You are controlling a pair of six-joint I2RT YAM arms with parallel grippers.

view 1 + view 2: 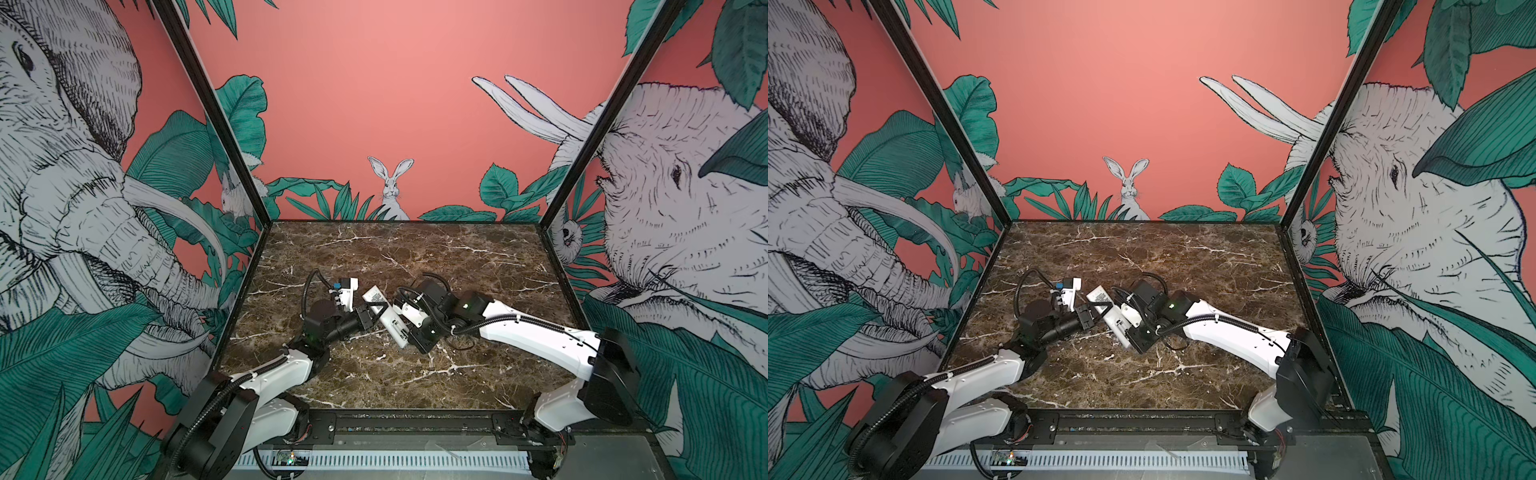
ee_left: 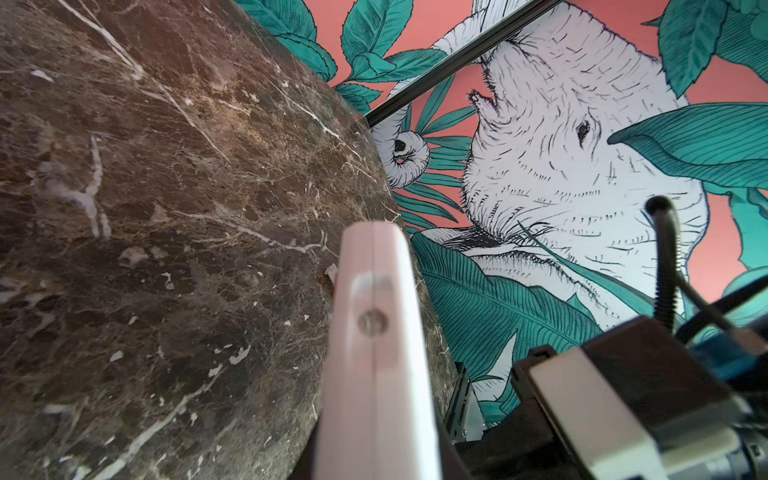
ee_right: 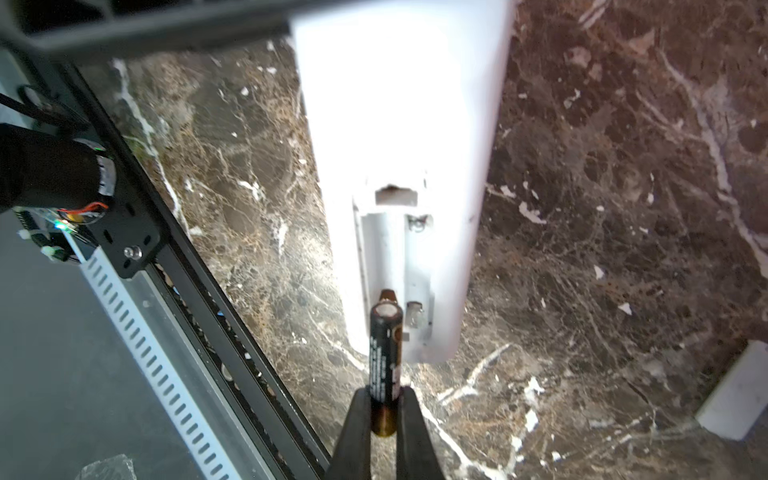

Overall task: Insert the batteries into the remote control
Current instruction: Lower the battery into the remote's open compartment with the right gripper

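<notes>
The white remote control (image 1: 390,322) (image 1: 1113,320) is held back-side up above the marble, label (image 1: 376,297) toward the far end. My left gripper (image 1: 372,312) (image 2: 374,457) is shut on it near its far end; the left wrist view shows only its thin edge (image 2: 374,353). In the right wrist view the remote control (image 3: 403,124) shows its open battery compartment (image 3: 390,257). My right gripper (image 3: 385,409) (image 1: 406,338) is shut on a dark battery (image 3: 385,353), whose tip is at the near end of that compartment. Another battery does not show clearly.
A small white flat piece (image 3: 735,395) lies on the marble table (image 1: 415,382) to one side of the remote. The black front rail (image 3: 137,232) and slotted white cable duct (image 1: 415,460) run along the near edge. Patterned walls enclose the other three sides.
</notes>
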